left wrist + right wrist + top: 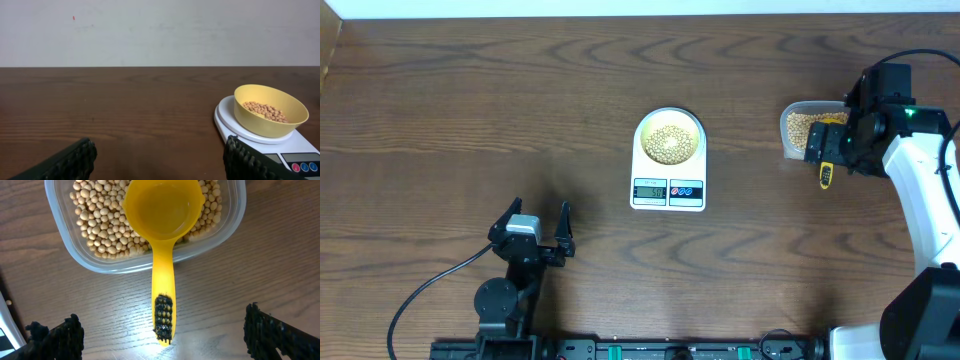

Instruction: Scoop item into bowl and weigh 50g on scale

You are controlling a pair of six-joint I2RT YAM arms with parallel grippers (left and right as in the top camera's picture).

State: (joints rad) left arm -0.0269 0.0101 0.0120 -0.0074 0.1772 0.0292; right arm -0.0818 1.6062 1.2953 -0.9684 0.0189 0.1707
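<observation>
The pale yellow bowl (669, 138) (272, 112) stands on the white scale (668, 185) (230, 122) at mid table, with beige beans (265, 111) in it. More beans (100, 225) fill a clear tub (798, 128) (235, 215) at the right. An empty yellow scoop (162, 210) (827, 175) lies with its cup in the tub and its handle out over the rim onto the table. My right gripper (162, 325) (835, 150) hangs open above the handle, its fingers wide on either side and not touching it. My left gripper (160, 150) (540, 207) is open and empty, left of the scale.
The scale's display (651, 191) and three round buttons (304, 167) face the front edge. A black cable (425, 290) runs from the left arm's wrist. A pale wall (160, 30) lies beyond the table's far edge.
</observation>
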